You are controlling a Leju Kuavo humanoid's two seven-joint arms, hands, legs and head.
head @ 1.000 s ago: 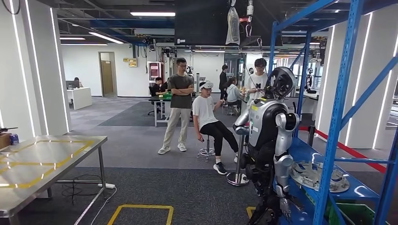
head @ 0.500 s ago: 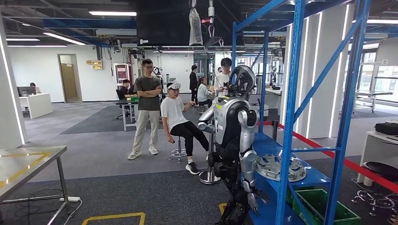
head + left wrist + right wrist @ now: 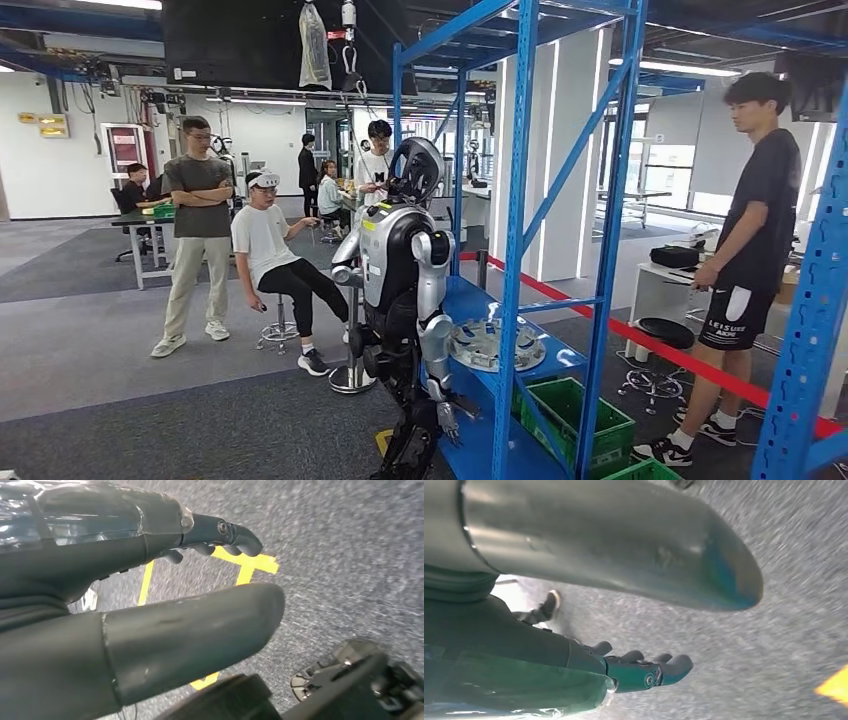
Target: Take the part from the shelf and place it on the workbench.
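Observation:
A round grey part (image 3: 497, 345) lies on a blue shelf board of the blue rack (image 3: 516, 250), ahead and to the right in the head view. My left hand (image 3: 100, 555) hangs over grey carpet with yellow floor lines, its thumb (image 3: 190, 635) and fingers (image 3: 225, 532) apart and holding nothing. My right hand (image 3: 574, 670) also hangs above the carpet, with its thumb (image 3: 624, 545) apart from its fingers (image 3: 649, 672) and nothing in it. Both hands are far from the part.
Another humanoid robot (image 3: 400, 270) stands right against the rack beside the part. Green crates (image 3: 575, 415) sit under the shelf. One person stands (image 3: 197, 235) and one sits (image 3: 275, 255) at the left. A third person (image 3: 750, 250) stands behind the red barrier belt (image 3: 680, 355).
The whole view has swung to the right: the steel workbench slid out at the left, while the rack and the part have moved toward the middle and a person at the right has come in.

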